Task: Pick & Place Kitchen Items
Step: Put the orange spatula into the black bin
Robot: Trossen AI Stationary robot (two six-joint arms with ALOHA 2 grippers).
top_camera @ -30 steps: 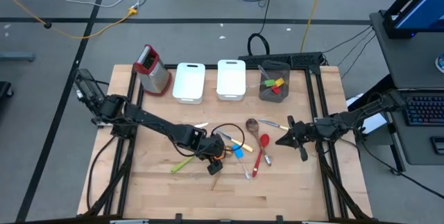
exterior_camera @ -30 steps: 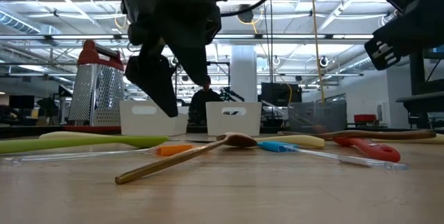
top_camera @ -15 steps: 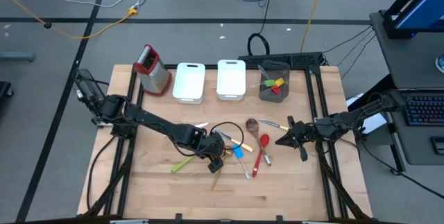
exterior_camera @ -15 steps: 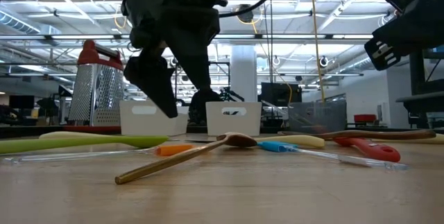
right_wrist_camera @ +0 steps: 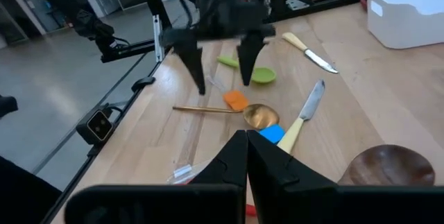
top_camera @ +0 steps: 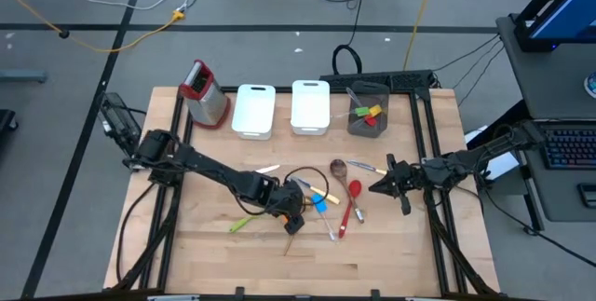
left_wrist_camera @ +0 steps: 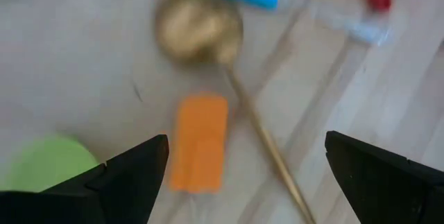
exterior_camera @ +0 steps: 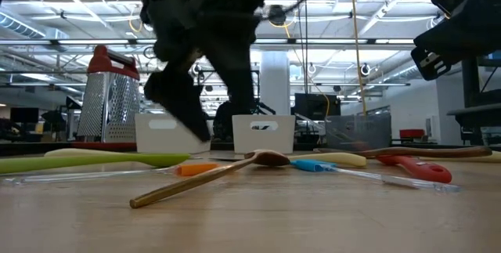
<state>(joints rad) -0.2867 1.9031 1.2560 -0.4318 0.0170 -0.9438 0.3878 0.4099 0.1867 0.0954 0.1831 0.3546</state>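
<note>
barely started, most utensils still out

orange spatula (left_wrist_camera: 200, 143) lies on the table (top_camera: 391, 245) beside the gold spoon (left_wrist_camera: 201, 28). left gripper (left_wrist_camera: 243, 172) hovers wide open, empty, above. right gripper (right_wrist_camera: 246, 156) closed, empty. both white bins (top_camera: 253, 110) look empty.

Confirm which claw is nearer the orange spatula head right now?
Left. The left claw hangs open directly above the orange spatula head; the right claw waits shut, off beyond the red spoon.
</note>
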